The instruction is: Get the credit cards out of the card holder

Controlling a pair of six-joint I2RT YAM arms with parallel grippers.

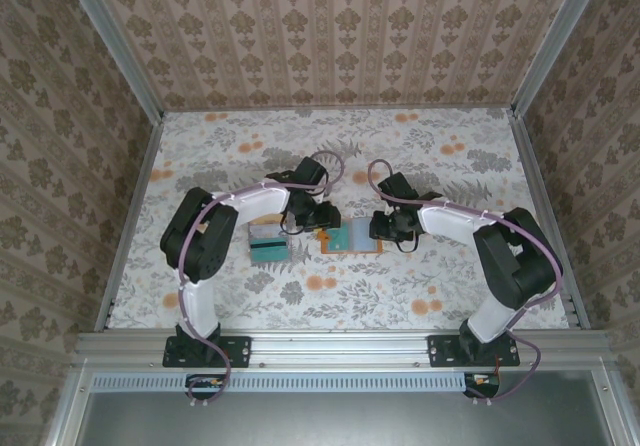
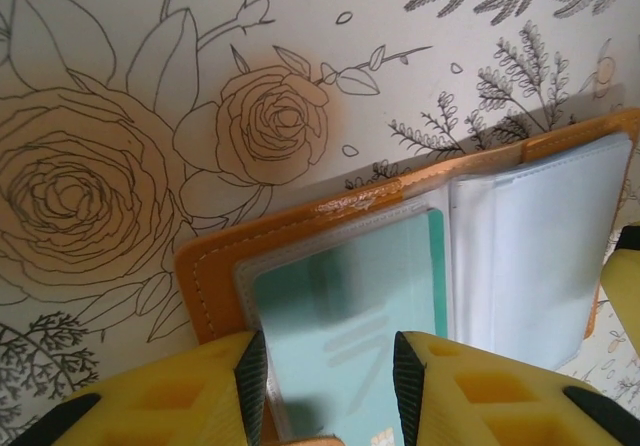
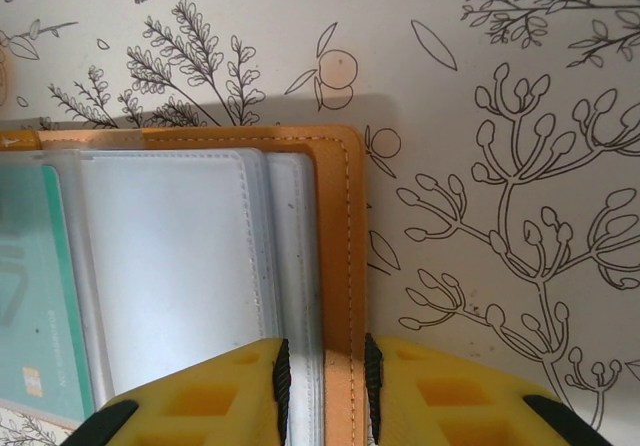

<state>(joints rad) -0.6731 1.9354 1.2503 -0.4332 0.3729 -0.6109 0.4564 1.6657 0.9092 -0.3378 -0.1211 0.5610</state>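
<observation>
Partly done, by the look of it: several credit cards (image 1: 268, 244) lie stacked on the tabletop (image 1: 420, 156) just left of the open card holder (image 1: 352, 238). A teal card (image 2: 350, 306) is not yet out of its sleeve. The left jaws stand parted over it, and the right jaws are open over the card holder's right edge.

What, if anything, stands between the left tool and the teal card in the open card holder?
One thing: the clear plastic sleeve of the card holder. The teal card appears to lie inside it, beneath the open left tool. Nothing else visible is in the way. The right tool is open over the holder's opposite edge, away from that card.
</observation>
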